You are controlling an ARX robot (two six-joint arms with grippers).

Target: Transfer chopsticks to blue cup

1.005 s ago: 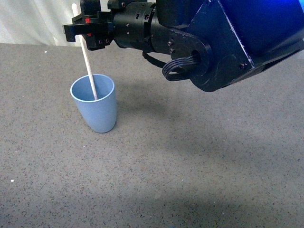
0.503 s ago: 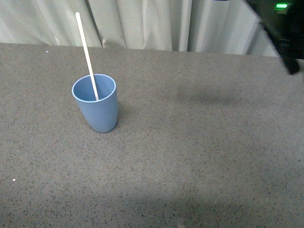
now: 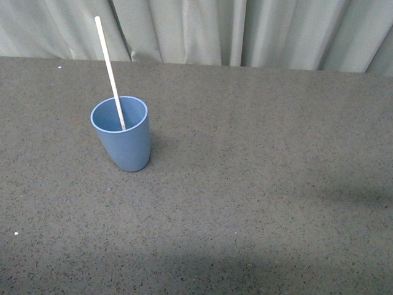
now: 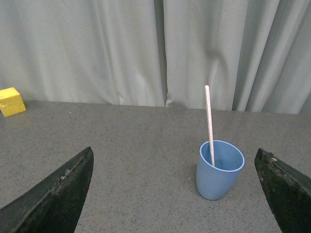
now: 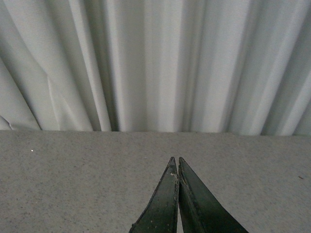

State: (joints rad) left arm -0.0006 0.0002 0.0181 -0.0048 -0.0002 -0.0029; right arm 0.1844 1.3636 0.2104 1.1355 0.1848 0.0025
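Standing on the grey speckled desk (image 3: 258, 184), toward its left side in the front view, the blue cup (image 3: 121, 136) is holding a single pale chopstick (image 3: 109, 72). The stick is leaning against the inside of the rim, its upper end tilting up and away to the left and reaching above the far edge of the desk, in front of the pale curtain (image 3: 245, 31) that is hanging behind. Its lower end is disappearing inside the cup, so it is probably resting on the bottom, though the wall is hiding that contact. More than half of the stick is showing above the rim.

The left hand (image 4: 173, 151) is hanging wide, its two dark fingers sitting far apart at the lower corners of the left wrist view and gripping nothing. The cup is appearing between them, nearer one finger than the other and clear of both. A small yellow block (image 4: 11, 101) is lying on the desk well apart from the cup, close to the curtain.

The right hand (image 5: 175, 162) is pressing its two dark fingers together, tip against tip, with nothing between them. It is pointing over bare desk toward the curtain, and neither the cup nor the stick is showing in its view.
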